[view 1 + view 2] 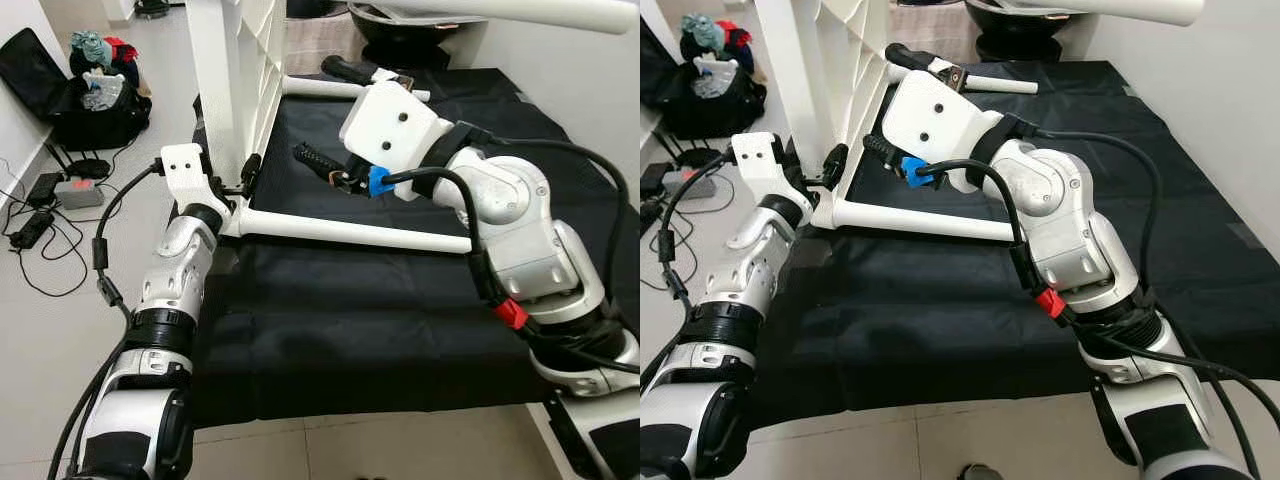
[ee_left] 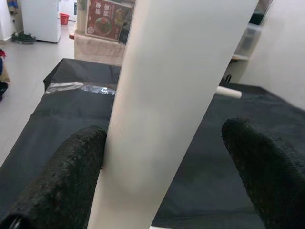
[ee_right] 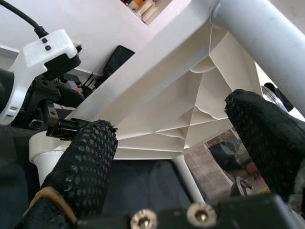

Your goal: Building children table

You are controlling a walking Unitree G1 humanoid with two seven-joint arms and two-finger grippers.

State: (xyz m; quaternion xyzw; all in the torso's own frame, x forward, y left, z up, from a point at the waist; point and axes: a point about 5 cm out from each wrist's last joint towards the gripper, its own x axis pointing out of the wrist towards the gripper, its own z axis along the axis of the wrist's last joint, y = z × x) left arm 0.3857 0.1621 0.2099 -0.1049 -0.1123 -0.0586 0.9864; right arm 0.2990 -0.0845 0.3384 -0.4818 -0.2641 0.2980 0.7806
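The white children's table stands on its edge on a black cloth, its top upright. One round leg sticks out level toward the right, and a second leg lies farther back. My left gripper is open and straddles the top's lower edge where the near leg joins. In the left wrist view one finger touches the white slab and the other finger stands apart. My right gripper is open wide between the two legs, facing the ribbed underside, and holds nothing.
The black cloth covers a work table under the children's table. A black bag with clothes and a power strip with cables lie on the tiles at the left. A white tube crosses overhead at the back right.
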